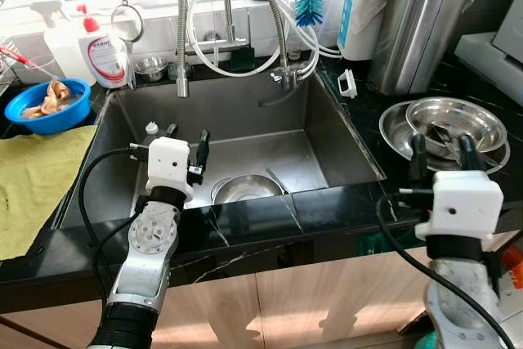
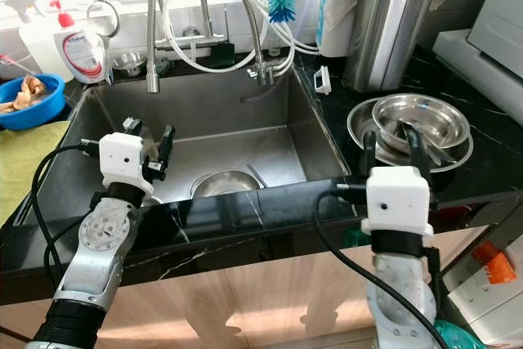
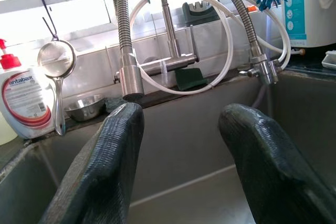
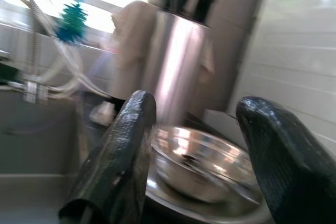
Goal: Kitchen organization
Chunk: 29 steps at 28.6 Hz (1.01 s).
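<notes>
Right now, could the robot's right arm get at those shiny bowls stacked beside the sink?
Probably yes. The right end effector hangs open just in front of the stacked steel bowls on the counter, with nothing standing between them.

We take the sink [image 1: 327,140] as our mark. In it, near its front wall, lies a bowl [image 1: 247,188]. Behind it rise the taps [image 1: 181,30], with a soap bottle [image 1: 104,51] and a strainer [image 1: 127,22] to their left. Left of the sink sits a basin [image 1: 47,105] behind a cloth [image 1: 37,181]. Right of the sink lie stacked dishes [image 1: 453,124], a knife block [image 1: 418,26] behind them.
</notes>
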{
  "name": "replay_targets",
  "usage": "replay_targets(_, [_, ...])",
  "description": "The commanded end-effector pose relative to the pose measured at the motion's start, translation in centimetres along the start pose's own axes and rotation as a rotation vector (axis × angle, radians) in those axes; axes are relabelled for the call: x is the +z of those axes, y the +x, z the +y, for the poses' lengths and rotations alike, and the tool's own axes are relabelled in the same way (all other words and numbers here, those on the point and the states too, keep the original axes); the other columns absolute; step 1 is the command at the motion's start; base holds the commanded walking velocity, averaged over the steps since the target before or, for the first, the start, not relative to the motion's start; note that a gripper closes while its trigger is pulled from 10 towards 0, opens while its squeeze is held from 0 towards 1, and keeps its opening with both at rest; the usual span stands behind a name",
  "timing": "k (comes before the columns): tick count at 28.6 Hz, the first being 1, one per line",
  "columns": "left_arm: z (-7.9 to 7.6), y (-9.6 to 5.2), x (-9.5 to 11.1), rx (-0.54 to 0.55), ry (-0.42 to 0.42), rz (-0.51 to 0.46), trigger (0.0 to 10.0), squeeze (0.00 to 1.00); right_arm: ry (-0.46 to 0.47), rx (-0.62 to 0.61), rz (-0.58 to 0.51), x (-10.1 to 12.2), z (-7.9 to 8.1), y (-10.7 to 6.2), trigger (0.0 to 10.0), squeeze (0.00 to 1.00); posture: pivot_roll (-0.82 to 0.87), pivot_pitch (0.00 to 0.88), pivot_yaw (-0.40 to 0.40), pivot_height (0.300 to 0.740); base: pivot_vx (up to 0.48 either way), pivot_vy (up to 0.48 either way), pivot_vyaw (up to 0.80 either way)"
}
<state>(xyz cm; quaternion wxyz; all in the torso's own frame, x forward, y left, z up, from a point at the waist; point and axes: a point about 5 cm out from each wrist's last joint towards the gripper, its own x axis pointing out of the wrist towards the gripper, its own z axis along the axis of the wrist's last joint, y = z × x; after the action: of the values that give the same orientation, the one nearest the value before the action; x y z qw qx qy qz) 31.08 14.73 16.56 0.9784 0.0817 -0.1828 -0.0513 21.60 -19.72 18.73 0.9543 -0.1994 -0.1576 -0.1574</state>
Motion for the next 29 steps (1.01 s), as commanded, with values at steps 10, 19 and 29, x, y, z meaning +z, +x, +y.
replay_targets(10, [-0.1,-0.1,-0.1,-0.016,-0.001,0.012,10.0,0.00,0.020,-0.054,0.053,-1.1,-2.2,0.9,10.0,0.00,-0.16,0.000,0.084,0.740,0.000,0.000,0.00])
replay_targets(19, [0.1,0.0,0.1,-0.011,0.005,0.000,10.0,0.00,0.265,0.066,0.066,-0.7,-0.2,1.6,10.0,0.00,-0.15,0.000,0.086,0.740,0.000,0.000,0.00])
replay_targets(29, [0.1,-0.1,0.1,-0.015,0.006,0.003,10.0,0.00,0.302,0.125,0.091,-0.7,0.8,1.3,0.6,0.00,-0.16,0.000,0.087,0.740,0.000,0.000,0.00])
